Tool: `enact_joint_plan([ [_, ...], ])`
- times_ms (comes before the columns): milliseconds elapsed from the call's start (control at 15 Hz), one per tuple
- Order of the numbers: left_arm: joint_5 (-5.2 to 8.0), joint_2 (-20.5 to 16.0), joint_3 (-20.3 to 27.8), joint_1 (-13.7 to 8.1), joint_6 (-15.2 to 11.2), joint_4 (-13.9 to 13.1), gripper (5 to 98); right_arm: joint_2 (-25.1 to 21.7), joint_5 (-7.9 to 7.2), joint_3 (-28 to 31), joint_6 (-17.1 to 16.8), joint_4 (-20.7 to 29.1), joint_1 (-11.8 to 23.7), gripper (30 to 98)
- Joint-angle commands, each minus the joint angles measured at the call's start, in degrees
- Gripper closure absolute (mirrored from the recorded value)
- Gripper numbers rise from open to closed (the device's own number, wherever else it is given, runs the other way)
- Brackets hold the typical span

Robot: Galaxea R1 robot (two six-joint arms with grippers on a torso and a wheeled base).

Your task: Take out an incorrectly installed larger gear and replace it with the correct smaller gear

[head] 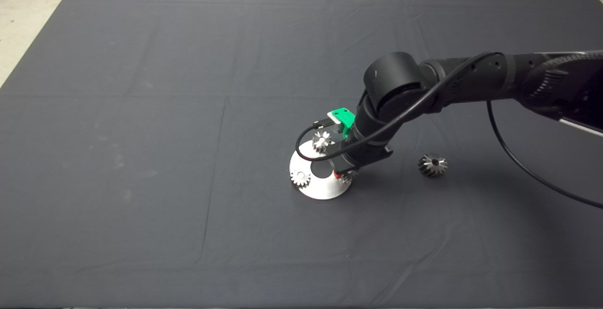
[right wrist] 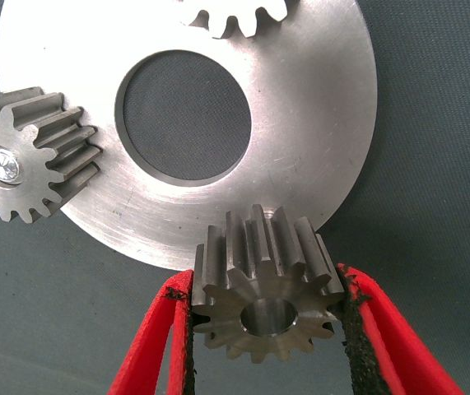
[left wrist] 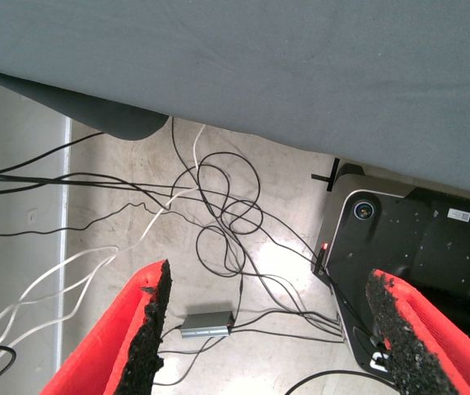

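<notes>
Step in hand, as judged: fitting the replacement. The right gripper (right wrist: pixel 263 329) is clenched on the smaller gear (right wrist: pixel 265 298), pads pressed to its toothed flanks, and holds it at the rim of the round steel plate (right wrist: pixel 317 123). Its bore shows open; no pin in it, so seating appears not yet done.

The larger gear (head: pixel 432 164) lies on the dark mat (head: pixel 141 111), well apart from the plate on the right arm's side; removal looks complete.

Next move calls for lining the bore over its post, which is hidden beneath the gear, then lowering squarely before letting go.

Count: four gears, namely one larger, one held, two small gears (right wrist: pixel 30 156) mounted on the plate. One plate, with one central hole (right wrist: pixel 183 117).

Left gripper (left wrist: pixel 267 329) is parked off the mat over floor cables, fingers spread apart, grasping nothing
</notes>
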Motion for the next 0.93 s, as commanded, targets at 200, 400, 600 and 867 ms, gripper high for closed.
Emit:
enact_joint_plan([
  [200,0.17,-0.25,0.7,0.09,0.18,-0.47,43.9,-0.39,-5.89,2.71,0.85,-1.65,1.4,93.6],
  [400,0.11,-0.25,0.73,0.17,0.09,-0.43,43.9,-2.92,-5.92,4.54,2.18,-1.65,1.4,93.5],
  [600,0.08,-0.17,0.73,0.17,0.09,-0.42,43.9,-2.89,-5.97,4.54,2.18,-1.65,1.37,93.6],
  [867,-0.08,-0.17,0.73,0.17,0.18,-0.38,43.9,-2.26,-5.97,4.01,2.18,-1.65,1.05,93.5],
])
